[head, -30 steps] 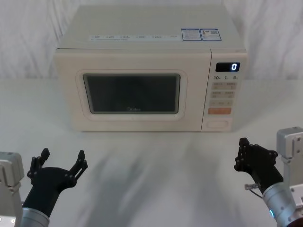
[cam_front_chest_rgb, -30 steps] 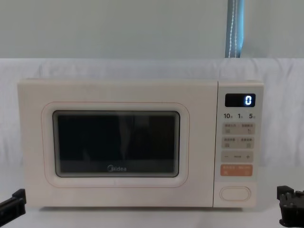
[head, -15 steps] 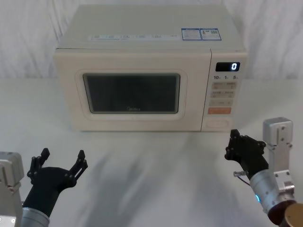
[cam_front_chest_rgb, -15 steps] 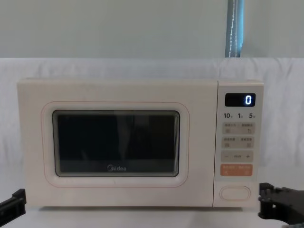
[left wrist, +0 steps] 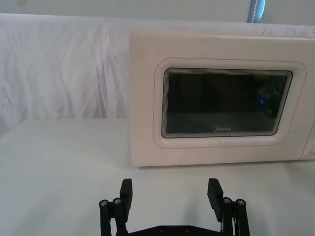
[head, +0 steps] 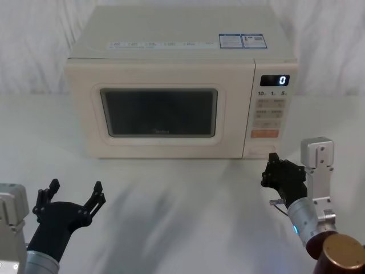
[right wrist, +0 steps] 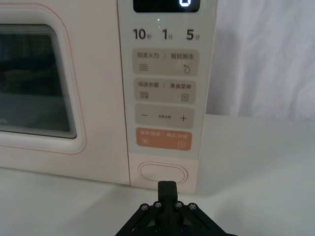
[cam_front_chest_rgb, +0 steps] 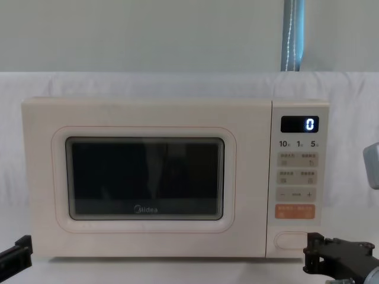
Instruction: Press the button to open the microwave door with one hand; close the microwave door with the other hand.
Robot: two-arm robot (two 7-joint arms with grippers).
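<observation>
The cream microwave has its door (head: 158, 111) shut, with a dark window and a grey logo. The button (head: 258, 150) is the plain cream pill at the bottom of the keypad strip, below the orange key. My right gripper (head: 272, 161) is shut and low over the table, its tip just in front of the button (right wrist: 163, 173) and a short gap away. In the right wrist view its joined fingertips (right wrist: 167, 187) point at the button's middle. My left gripper (head: 73, 194) stands open near the table's front left, facing the door (left wrist: 226, 103), well short of it.
The microwave sits on a white cloth-covered table (head: 171, 211) with a white cloth backdrop behind. The display (head: 274, 80) reads 0. The orange key (right wrist: 162, 139) and small lettered keys are above the button. Bare table lies between the two grippers.
My right gripper has moved forward and to the left, from the front right edge up close to the button. The left gripper and the door have not moved.
</observation>
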